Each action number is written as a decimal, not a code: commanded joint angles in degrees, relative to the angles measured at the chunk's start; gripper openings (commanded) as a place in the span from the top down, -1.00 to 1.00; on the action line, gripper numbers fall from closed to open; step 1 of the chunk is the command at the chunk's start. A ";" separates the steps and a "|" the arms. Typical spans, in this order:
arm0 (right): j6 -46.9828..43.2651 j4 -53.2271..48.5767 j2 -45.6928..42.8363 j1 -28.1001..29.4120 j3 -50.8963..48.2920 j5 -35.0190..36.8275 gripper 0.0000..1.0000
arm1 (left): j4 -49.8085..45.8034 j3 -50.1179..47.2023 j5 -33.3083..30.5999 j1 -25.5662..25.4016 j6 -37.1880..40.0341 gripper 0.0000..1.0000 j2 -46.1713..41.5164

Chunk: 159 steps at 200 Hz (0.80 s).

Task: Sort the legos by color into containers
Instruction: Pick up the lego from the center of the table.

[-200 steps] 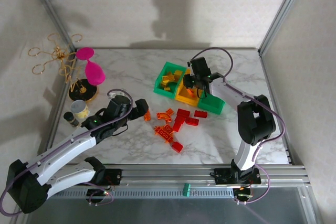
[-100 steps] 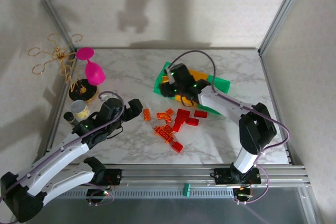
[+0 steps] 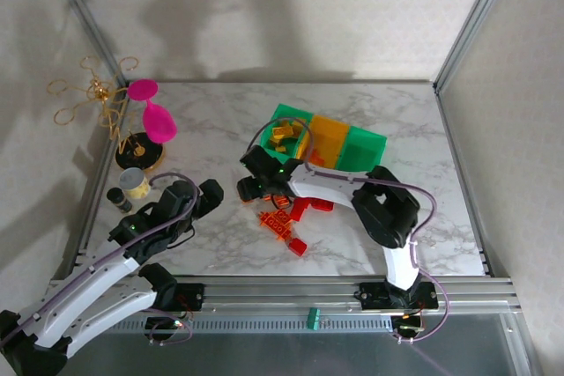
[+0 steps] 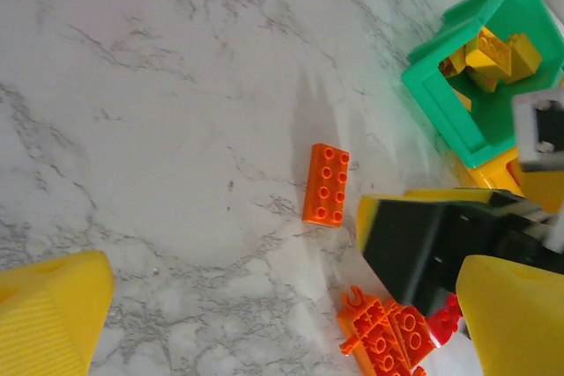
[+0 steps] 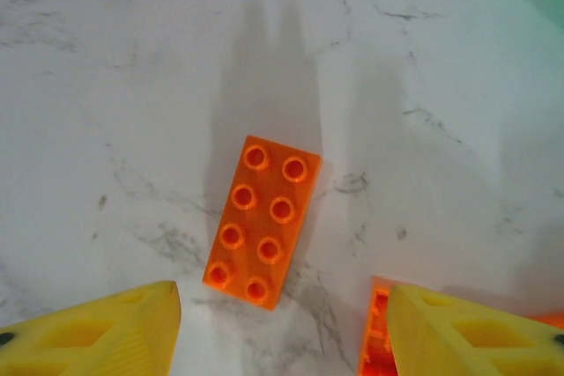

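Note:
A loose orange lego (image 5: 262,222) lies flat, studs up, on the marble just ahead of my right gripper (image 5: 280,323), whose yellow fingers stand open with nothing between them. The same lego (image 4: 326,184) shows in the left wrist view, beside the right gripper's dark body (image 4: 423,244). My left gripper (image 3: 210,193) is open and empty, left of the right gripper (image 3: 249,188). Orange and red legos (image 3: 286,217) lie heaped at the table's middle. The containers stand behind: a green one (image 3: 273,118) with yellow legos (image 3: 284,134), an orange one (image 3: 330,134), a green one (image 3: 366,145).
At the left stand a pink goblet (image 3: 159,121), a gold wire stand (image 3: 97,99), a cream cup (image 3: 135,184) and a small dark bottle (image 3: 116,198). Metal frame posts and walls close in the table on both sides and at the back.
My right arm swung from over the containers down and left to the single orange lego, its jaws spreading wider. My left arm drew back toward the near left, still open.

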 commanded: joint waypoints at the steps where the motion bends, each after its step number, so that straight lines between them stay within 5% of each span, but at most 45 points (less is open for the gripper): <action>1: 1.22 -1.60 3.55 0.55 5.55 4.85 -0.27 | -2.22 -0.76 -2.62 -0.03 -2.47 -0.99 -0.84; 86: -0.65 -5.64 13.00 3.44 13.05 10.90 -0.24 | -3.83 -1.05 -4.25 0.32 -3.50 -0.99 -1.56; 159: -0.53 -4.98 14.70 4.57 12.83 10.17 0.17 | -3.22 -1.40 -4.04 0.50 -3.56 -0.99 -1.46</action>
